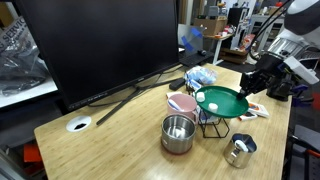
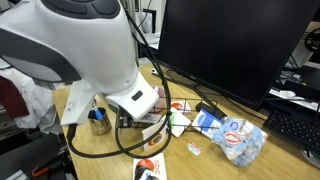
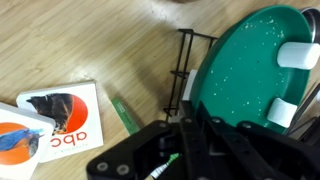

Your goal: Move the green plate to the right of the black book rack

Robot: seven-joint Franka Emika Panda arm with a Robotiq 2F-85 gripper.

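Jaws grip the rim of the green plate (image 3: 240, 70), held tilted in the air above the black book rack (image 3: 185, 75); I'd keep its rim pinched squarely, then set it down to the rack's right.

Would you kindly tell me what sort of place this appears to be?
Probably an office or lab workspace: a large black flat-screen monitor stands on a light wooden desk, with cluttered storage shelves in the background.

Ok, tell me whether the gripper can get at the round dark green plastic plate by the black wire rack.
Likely yes: the gripper is right at the green plate's edge, the rim held between its pads.
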